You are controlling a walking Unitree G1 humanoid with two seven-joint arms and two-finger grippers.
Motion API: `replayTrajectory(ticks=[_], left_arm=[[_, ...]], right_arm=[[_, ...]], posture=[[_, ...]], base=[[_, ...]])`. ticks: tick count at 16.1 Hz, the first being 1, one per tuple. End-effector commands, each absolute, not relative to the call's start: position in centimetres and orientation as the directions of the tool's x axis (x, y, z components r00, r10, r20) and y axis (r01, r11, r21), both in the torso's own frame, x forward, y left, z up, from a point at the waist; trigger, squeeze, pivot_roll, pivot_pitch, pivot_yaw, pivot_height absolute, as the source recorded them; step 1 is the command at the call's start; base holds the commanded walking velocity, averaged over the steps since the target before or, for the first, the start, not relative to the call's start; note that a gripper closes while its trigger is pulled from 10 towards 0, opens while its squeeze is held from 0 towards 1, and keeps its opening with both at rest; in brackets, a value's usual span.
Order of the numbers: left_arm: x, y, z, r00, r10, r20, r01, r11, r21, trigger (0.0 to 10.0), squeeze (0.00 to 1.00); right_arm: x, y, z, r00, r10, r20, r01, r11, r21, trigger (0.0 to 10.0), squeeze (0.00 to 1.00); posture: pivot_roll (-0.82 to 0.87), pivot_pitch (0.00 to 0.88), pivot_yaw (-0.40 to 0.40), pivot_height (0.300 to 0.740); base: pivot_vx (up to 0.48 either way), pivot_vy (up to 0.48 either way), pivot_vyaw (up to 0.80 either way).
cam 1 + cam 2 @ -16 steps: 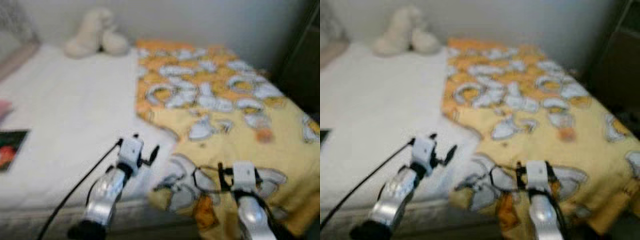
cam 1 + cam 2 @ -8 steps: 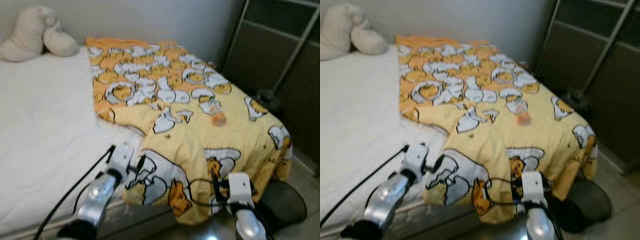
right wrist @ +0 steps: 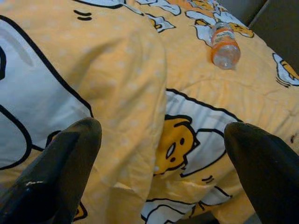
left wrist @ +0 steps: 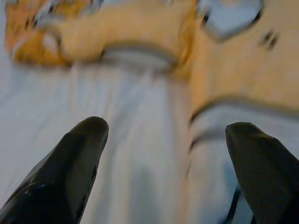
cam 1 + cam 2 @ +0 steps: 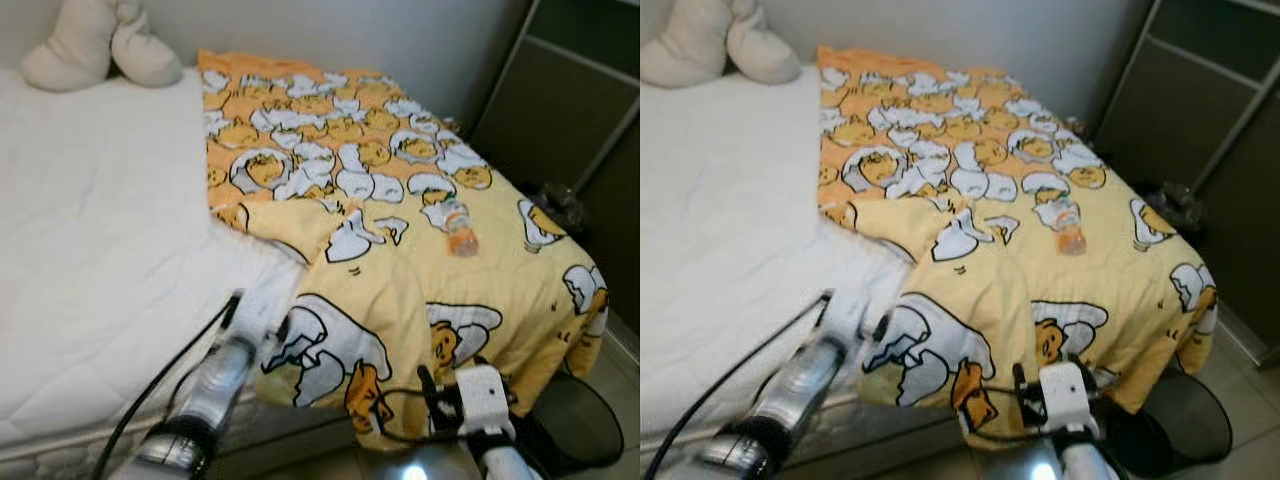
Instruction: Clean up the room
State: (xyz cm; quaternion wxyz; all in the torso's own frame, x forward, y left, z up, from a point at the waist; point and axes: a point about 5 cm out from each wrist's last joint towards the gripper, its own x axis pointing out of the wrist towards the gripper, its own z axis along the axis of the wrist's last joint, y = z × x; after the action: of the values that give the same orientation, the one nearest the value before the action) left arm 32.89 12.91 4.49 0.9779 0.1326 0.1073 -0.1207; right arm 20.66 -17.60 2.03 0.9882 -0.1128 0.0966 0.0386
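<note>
- The robot is standing at the side of a bed [image 5: 100, 260] with a white mattress cover, and it is looking down at it.
- A yellow blanket [image 5: 400, 250] with a cartoon egg pattern is covering the right part of the bed; its near edge is hanging over the side of the mattress.
- A small clear plastic bottle [image 5: 458, 226] with an orange label is lying on its side on the blanket, toward the far right part of the bed. In the right wrist view the bottle [image 3: 224, 43] is resting well ahead of the fingers.
- The left gripper [image 4: 177, 154] is hovering above the place where the white sheet is meeting the blanket edge. Its two black fingers are standing wide apart and are holding nothing.
- The right gripper [image 3: 163, 163] is hanging over the drooping front part of the blanket. Its fingers [image 3: 56, 177] are also spread wide, with nothing between them.
- A pale plush toy [image 5: 100, 45] is lying at the far left corner of the bed, against the wall.
- A dark round bin [image 5: 585, 425] is standing on the floor beside the near right corner of the bed, partly under the hanging blanket.
- A dark cabinet [image 5: 1220, 130] is standing to the right of the bed.
</note>
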Motion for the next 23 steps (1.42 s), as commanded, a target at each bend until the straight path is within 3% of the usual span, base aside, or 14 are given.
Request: replayTrajectory(ticks=[1,5,14,17,19,22,23], left_arm=[[32.4,12.8,3.7,0.942,-0.201,-0.269,0.265,0.936,0.23,10.0,0.0],[31.3,11.7,2.5,0.927,-0.238,-0.289,0.301,0.933,0.196,10.0,0.0],[30.7,12.1,1.6,0.941,-0.133,-0.31,0.206,0.955,0.215,10.0,0.0],[30.7,12.7,1.3,0.929,-0.116,-0.351,0.186,0.968,0.171,10.0,0.0],[30.8,12.8,1.3,0.916,-0.162,-0.368,0.243,0.953,0.183,10.0,0.0],[30.7,13.1,1.1,0.88,-0.232,-0.414,0.348,0.909,0.231,10.0,0.0],[30.7,13.3,1.0,0.87,-0.238,-0.432,0.366,0.899,0.242,2.8,0.0]], right_arm=[[20.2,-18.1,2.2,0.976,0.053,-0.211,-0.102,0.968,-0.23,10.0,0.0],[17.5,-18.8,2.6,0.964,0.074,-0.255,-0.139,0.959,-0.249,10.0,0.0],[15.0,-19.1,2.6,0.92,0.162,-0.356,-0.24,0.953,-0.185,10.0,0.0],[15.2,-18.9,2.4,0.919,0.169,-0.356,-0.195,0.98,-0.038,10.0,0.0],[15.4,-17.9,1.8,0.916,0.184,-0.356,-0.167,0.983,0.08,10.0,0.0],[16.1,-15.1,0.3,0.904,0.228,-0.362,-0.198,0.973,0.119,10.0,0.0],[16.4,-14.1,0.1,0.901,0.241,-0.361,-0.207,0.97,0.131,10.0,0.0]], posture=[[-0.04,0.111,-0.121,0.74],[-0.11,0.183,-0.157,0.74],[-0.13,0.232,-0.207,0.74],[-0.11,0.238,-0.182,0.74],[-0.07,0.25,-0.138,0.74],[0.0,0.263,-0.039,0.74],[0.0,0.262,-0.021,0.74]], base=[[0.0,0.0,0.0],[0.0,0.0,0.0],[0.0,0.0,0.0],[0.0,0.0,0.0],[0.0,0.0,0.0],[0.0,0.0,0.0],[0.0,0.0,0.0]])
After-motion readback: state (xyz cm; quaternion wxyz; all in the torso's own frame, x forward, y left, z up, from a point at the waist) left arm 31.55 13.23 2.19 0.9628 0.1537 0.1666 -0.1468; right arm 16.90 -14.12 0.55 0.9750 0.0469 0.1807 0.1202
